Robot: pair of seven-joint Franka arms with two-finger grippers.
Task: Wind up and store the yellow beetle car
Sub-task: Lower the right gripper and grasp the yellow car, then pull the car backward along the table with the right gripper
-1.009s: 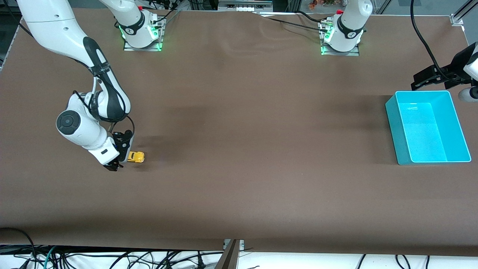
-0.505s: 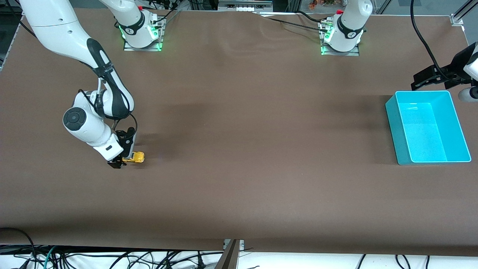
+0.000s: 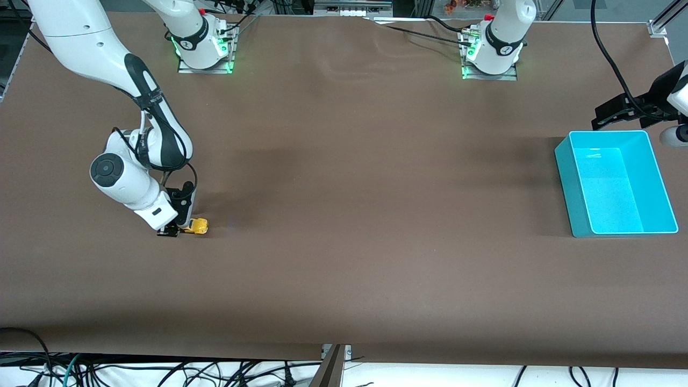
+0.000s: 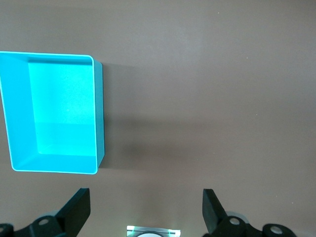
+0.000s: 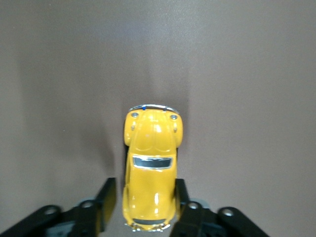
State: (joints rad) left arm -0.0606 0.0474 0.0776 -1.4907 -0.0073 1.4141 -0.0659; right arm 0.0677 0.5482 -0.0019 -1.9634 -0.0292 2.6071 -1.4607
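Partly hidden: yellow beetle car (image 5: 150, 173) between right pincer (image 5: 144, 207) fingers

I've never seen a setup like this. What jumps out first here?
A tiny yellow beetle car sits on the brown table toward the right arm's end, its rear between the closing fingers of the right gripper. At the left arm's end stands an empty teal bin, with the left gripper waiting open above it.

Place: robotics lab
Evidence: 2 arm bases (image 3: 204, 45) bolted to a brown-covered table (image 3: 376, 215); loose cables (image 3: 161, 371) along its edge
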